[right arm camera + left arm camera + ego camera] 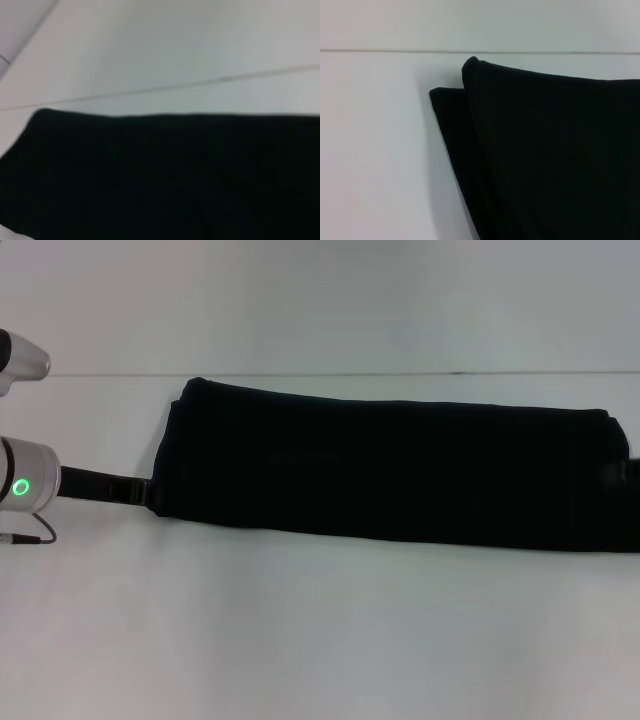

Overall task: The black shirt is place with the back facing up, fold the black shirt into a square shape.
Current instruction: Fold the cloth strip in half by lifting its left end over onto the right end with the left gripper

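Head view: black shirt point(390, 465) lies as a long folded band across the white desk point(320, 640), w/ left tool point(140, 490) at its left end and right tool point(625, 475) at the far right end, partly cut off. Can't tell if either tool is apart or clamped; black on black. Risk: layers seen in left wrist view could slip apart if only the top one's caught, skewing the square.
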Available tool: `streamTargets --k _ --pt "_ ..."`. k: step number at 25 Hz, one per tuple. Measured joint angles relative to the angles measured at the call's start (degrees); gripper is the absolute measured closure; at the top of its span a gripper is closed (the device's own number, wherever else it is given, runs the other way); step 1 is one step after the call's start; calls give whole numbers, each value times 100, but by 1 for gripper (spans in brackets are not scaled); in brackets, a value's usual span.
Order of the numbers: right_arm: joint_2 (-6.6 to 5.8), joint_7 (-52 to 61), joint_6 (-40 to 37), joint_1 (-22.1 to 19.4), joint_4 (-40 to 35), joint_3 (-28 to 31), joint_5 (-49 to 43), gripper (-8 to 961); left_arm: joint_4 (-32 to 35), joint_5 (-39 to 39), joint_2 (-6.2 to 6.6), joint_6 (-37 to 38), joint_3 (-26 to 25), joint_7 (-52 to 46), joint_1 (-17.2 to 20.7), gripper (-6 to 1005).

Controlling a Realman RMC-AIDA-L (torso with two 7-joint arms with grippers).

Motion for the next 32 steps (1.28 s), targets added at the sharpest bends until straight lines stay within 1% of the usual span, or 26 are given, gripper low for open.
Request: streamTargets --k 2,6,11,22,29,32 --pt "-32 110 -20 -98 -34 18 -65 374 0 -18 0 0 -6 0 0 998" --pt "-53 165 -15 -296 -48 45 -82 376 0 -27 0 -12 -8 0 0 998" --pt "-41 171 44 -432 0 42 -86 377 0 -39 6 -17 -1 0 -4 998" --pt "18 250 290 -508 28 11 -128 379 -5 -24 18 -46 1 0 -18 997" --pt "20 265 295 -548 27 49 -146 381 -13 -9 18 -61 1 0 -18 998" --pt "49 265 293 -551 28 27 -146 382 -13 -6 18 -61 1 0 -18 998"
